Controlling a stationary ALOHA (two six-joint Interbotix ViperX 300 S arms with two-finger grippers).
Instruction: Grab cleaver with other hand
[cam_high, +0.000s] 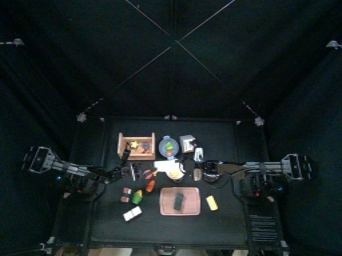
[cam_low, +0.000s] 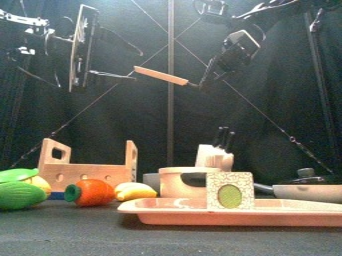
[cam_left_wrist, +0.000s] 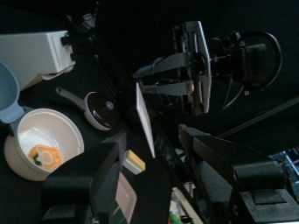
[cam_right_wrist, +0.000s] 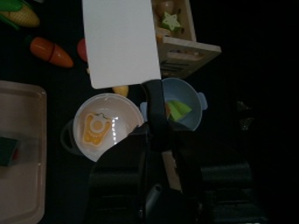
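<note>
Cleaver (cam_low: 163, 75) hangs in the air above the table, well clear of the toys below; its handle is clamped between the 2 jaws of the right gripper (cam_right_wrist: 155, 94), so the pale blade (cam_right_wrist: 121, 42) sticks forward, free for the other arm to take. In the front view the handle runs toward the right arm and the far end points at the left gripper (cam_low: 83, 47), which waits just beside it, jaws spread apart, not yet touching; I judge it is set for a handover. Beneath sit a white bowl (cam_right_wrist: 108, 124), a blue cup (cam_right_wrist: 177, 101) and a pink tray (cam_low: 227, 210).
</note>
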